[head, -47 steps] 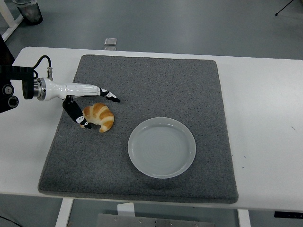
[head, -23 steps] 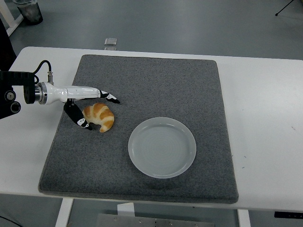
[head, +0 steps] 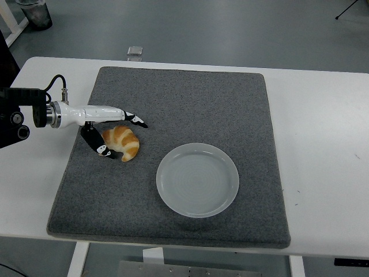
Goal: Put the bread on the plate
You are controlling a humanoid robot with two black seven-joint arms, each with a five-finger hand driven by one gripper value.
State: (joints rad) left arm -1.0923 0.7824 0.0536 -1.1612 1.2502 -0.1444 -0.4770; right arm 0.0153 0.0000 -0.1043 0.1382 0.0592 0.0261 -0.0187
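Note:
A golden croissant [head: 123, 142] lies on the dark grey mat [head: 190, 98], left of centre. My left hand [head: 118, 135] reaches in from the left and brackets it: the upper fingers [head: 134, 119] stretch over its far side, the thumb [head: 95, 142] lies against its near left side. The fingers are spread around the bread, which still rests on the mat. A pale translucent plate [head: 198, 179] sits on the mat, to the right of the croissant and nearer to me, with nothing on it. The right arm is out of view.
The mat covers most of the white table [head: 323, 144]. A small grey object [head: 134, 51] lies on the floor past the table's far edge. A dark bin [head: 34, 11] stands at the top left.
The left arm has moved slightly lower and further in toward the croissant. The thumb has closed in a little under the croissant. The croissant and plate stay in place.

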